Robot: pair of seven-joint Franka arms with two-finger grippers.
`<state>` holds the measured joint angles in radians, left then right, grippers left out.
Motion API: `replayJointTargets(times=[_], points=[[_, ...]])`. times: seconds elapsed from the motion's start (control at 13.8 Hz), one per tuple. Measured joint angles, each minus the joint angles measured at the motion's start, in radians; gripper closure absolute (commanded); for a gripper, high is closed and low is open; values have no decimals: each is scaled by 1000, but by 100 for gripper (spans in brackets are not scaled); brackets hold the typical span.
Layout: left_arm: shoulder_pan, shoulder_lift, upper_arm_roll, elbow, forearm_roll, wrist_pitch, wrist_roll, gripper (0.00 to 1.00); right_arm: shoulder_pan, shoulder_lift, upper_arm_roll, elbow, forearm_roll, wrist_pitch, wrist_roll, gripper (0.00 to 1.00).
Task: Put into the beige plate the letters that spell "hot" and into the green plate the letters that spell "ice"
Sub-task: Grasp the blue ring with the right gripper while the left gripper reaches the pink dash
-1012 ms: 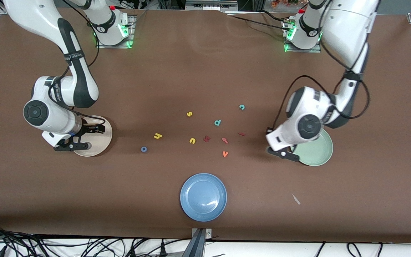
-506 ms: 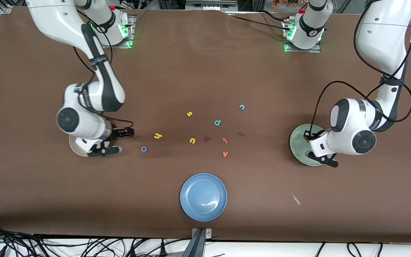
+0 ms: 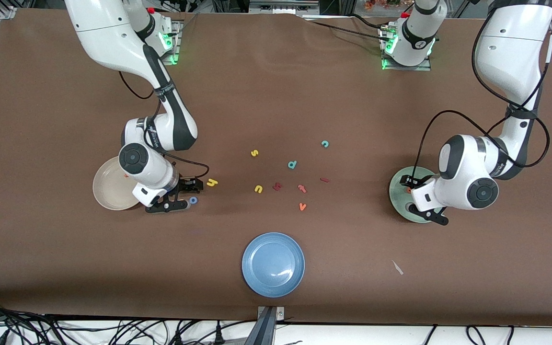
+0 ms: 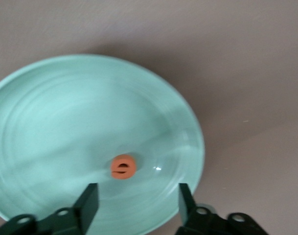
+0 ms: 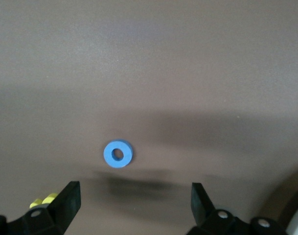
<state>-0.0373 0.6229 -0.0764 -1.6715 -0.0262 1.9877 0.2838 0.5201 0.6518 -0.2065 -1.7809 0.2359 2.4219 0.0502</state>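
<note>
My left gripper (image 3: 417,199) hangs open over the green plate (image 3: 398,203). The orange "e" (image 4: 123,166) lies loose in the green plate (image 4: 51,122), apart from both fingers of the left gripper (image 4: 136,205). My right gripper (image 3: 183,194) is open, low over the table beside the beige plate (image 3: 108,191). The blue "o" (image 5: 118,153) lies just ahead of the right gripper (image 5: 134,200), and the yellow "h" (image 3: 212,182) is close by. A tiny orange piece (image 3: 126,176) lies in the beige plate. The teal "c" (image 3: 324,143) and dark red "i" (image 3: 324,180) rest mid-table.
Other letters are scattered mid-table: yellow "s" (image 3: 254,153), teal "d" (image 3: 292,165), yellow "u" (image 3: 258,189), a dark red letter (image 3: 277,186), a pinkish-red letter (image 3: 302,188) and an orange "v" (image 3: 303,206). A blue plate (image 3: 273,264) sits nearer the front camera.
My right arm swung from over the beige plate to the blue "o". My left arm moved over the green plate and opened; the orange "e" now lies in it.
</note>
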Motion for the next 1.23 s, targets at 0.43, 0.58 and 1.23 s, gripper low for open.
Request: replayJointTargets(times=[0.43,0.58,1.23], points=[[-78,-66,-80,41,0,-30,-34,0,12,42,0,18,0,39,0,10],[-136,-66,-82,41,0,-30,-54,0,16,58,0,40,1,44,0,23],[-304,-59,-96,40,0,19,33,0,17,67,0,58,1,44,0,53]])
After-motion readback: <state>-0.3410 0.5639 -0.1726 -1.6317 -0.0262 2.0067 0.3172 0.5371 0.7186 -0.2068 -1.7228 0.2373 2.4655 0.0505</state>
